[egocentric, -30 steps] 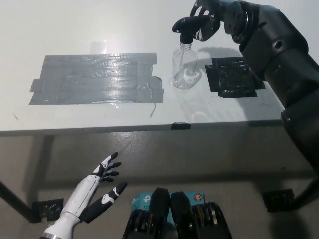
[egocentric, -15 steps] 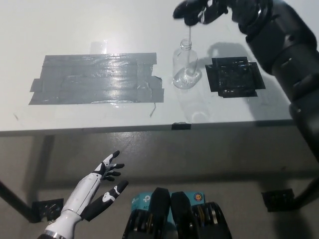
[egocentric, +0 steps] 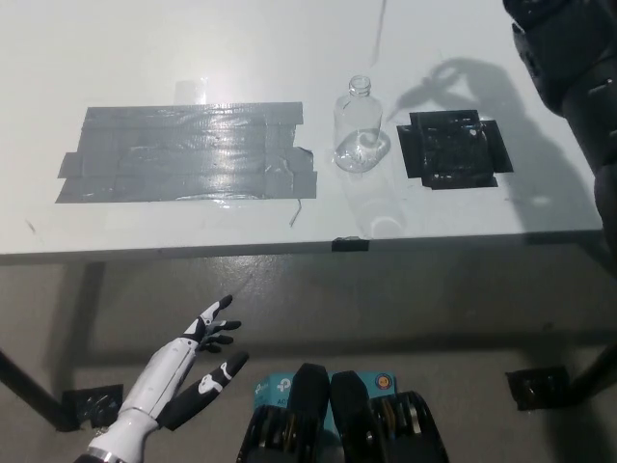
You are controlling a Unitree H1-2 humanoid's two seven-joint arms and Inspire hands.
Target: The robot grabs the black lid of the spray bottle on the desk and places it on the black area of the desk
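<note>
Change since earlier frames: we note that the right hand and the black lid have risen out of the top edge of the picture; a second ago the hand held the lid on the bottle neck, half a second ago just above it.
Right arm (egocentric: 569, 68): only a black section shows at the upper right corner; it is cut off by the top and right edges.
Right hand: out of view, so we cannot tell how its fingers stand or what it holds.
Black lid: not visible; only a thin pale dip tube (egocentric: 380, 24) hangs down from the top edge, above and slightly right of the bottle.
Spray bottle (egocentric: 360, 130): clear, upright on the desk, neck open, standing between the two taped areas.
Black area (egocentric: 451, 147): dark square patch on the desk, just right of the bottle; nothing lies on it. We see the arm's shadow falling above it.
Grey tape patch (egocentric: 188, 154): wide, glossy, left of the bottle; its right edge is ragged, with a loose strand.
Desk (egocentric: 193, 58): white top; its far part is cut off by the top edge.
Left hand (egocentric: 204, 352): white, resting low at the lower left, below the desk edge, fingers spread apart and holding nothing.
</note>
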